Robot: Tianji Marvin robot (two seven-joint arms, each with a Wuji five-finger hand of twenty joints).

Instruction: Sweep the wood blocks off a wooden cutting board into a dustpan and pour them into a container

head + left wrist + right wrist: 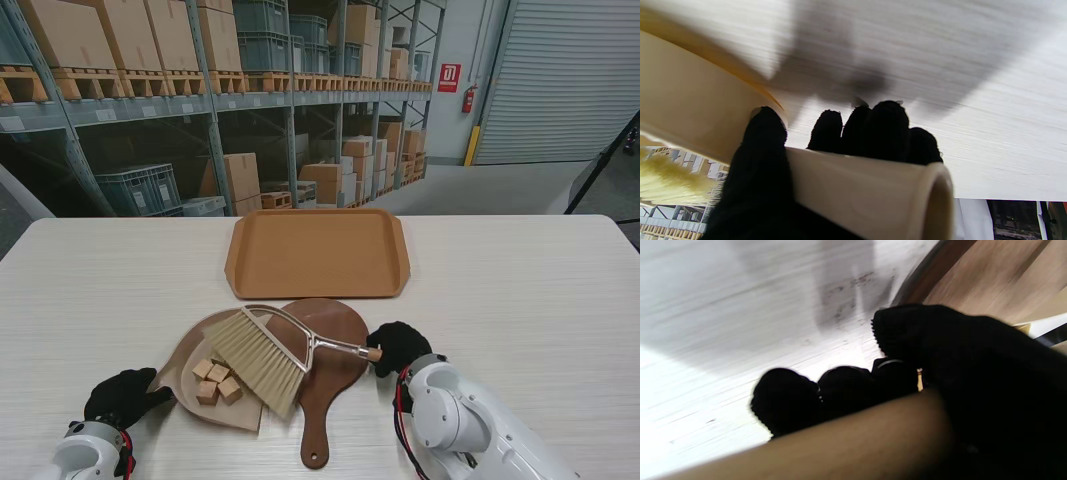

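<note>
The brush (262, 362) covers part of the cutting board (335, 370) and dustpan (190, 375). The right wrist view is blurry. The dustpan's handle hides inside the left hand (122, 397).

Two white robot arms rose from the near corners, each ending in a black-gloved hand. The left hand (122, 396) was curled closed around a handle, low at left. The right hand (397, 346) was clenched likewise.

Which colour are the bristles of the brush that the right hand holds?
Pale straw-yellow bristles, shown best in the stand view.
</note>
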